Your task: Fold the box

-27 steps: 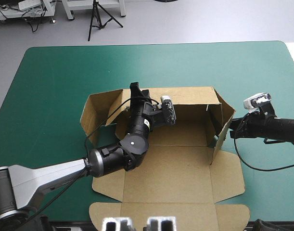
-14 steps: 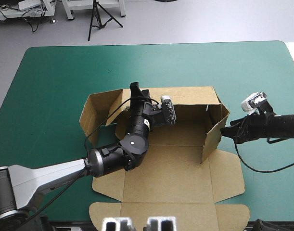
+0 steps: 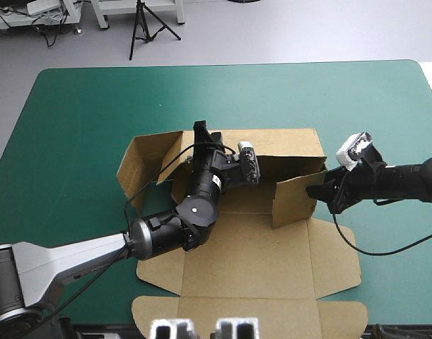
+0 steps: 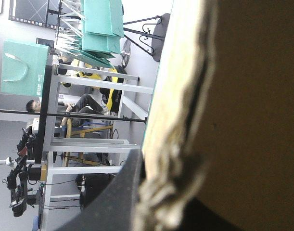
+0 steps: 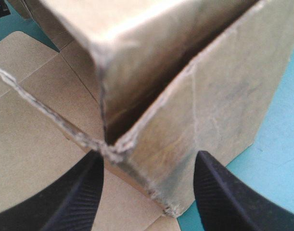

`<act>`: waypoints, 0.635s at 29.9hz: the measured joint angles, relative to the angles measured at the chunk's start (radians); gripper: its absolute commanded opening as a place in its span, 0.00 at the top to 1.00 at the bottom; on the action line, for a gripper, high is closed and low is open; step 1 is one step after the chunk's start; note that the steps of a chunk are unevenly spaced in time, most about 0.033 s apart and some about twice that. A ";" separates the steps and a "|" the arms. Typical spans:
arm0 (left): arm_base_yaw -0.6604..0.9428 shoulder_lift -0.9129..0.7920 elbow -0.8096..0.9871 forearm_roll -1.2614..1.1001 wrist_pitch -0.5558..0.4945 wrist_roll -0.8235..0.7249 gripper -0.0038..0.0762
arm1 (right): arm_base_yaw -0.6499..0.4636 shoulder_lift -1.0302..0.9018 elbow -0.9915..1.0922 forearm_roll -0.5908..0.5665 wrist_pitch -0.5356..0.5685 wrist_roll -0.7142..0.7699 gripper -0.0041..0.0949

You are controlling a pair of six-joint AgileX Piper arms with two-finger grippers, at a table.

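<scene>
Teal-green cover (image 3: pixel 74 106) — box (image 3: pixel 265 254) corner between spread right hand (image 3: pixel 318 194).

The box (image 3: pixel 265 261) is matt brown board, frayed and fibrous at its cut edges. The teal-green desk cover (image 3: pixel 81 120) looks smooth and matt.

The brown box (image 3: pixel 258 261) lay half-formed near the teal-green table's (image 3: pixel 74 106) near edge, back wall upright. The left gripper (image 3: pixel 200 131) met that wall's top; the right gripper (image 3: pixel 314 192) touched the right wall, angled inward.
</scene>
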 measured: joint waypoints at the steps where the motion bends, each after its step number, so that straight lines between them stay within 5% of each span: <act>1: 0.000 0.000 0.000 0.000 0.000 0.001 0.96 | 0.023 0.000 0.000 0.001 -0.024 -0.001 0.43; 11: 0.002 0.000 0.000 0.000 -0.012 0.005 0.96 | 0.115 0.000 0.000 0.016 -0.218 -0.006 0.43; 19: 0.003 0.000 0.000 0.002 -0.036 0.017 0.96 | 0.116 0.004 0.001 0.064 -0.370 -0.008 0.52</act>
